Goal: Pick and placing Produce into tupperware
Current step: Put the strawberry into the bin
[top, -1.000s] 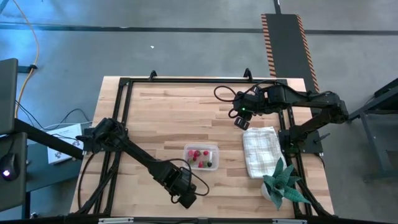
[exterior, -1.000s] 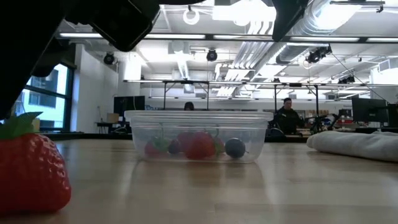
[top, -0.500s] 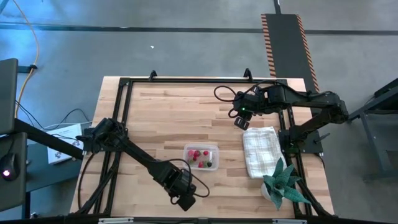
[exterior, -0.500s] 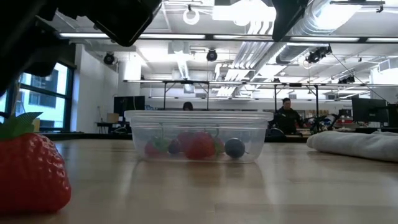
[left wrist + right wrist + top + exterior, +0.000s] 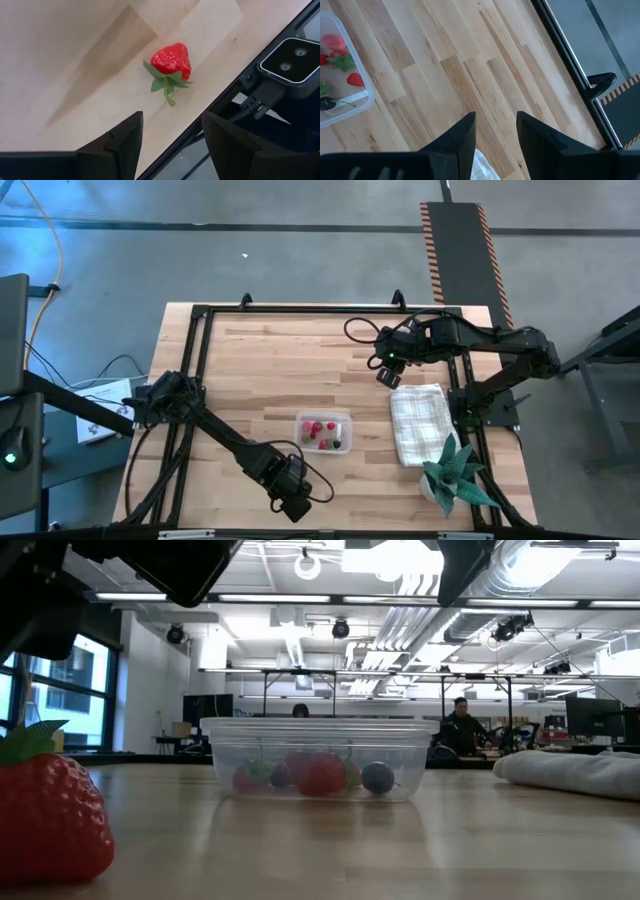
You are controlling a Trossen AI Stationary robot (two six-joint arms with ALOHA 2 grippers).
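A loose red strawberry with a green top lies on its side on the wood near the table's near edge; it looms large in the low view. The clear tupperware stands mid-table, and several small red fruits and a dark berry lie in it. My left gripper hovers open above the loose strawberry, whose place is just ahead of the fingertips. My right gripper waits open over the far right of the table.
A white checked folded cloth lies right of the tupperware, with a green spiky plant at the near right corner. A black frame rail and a small camera module run along the near edge beside the strawberry. People stand in the room beyond.
My left gripper has drifted a little toward the table's left and near edge, staying open. The strawberry, the tupperware and the right arm have kept still.
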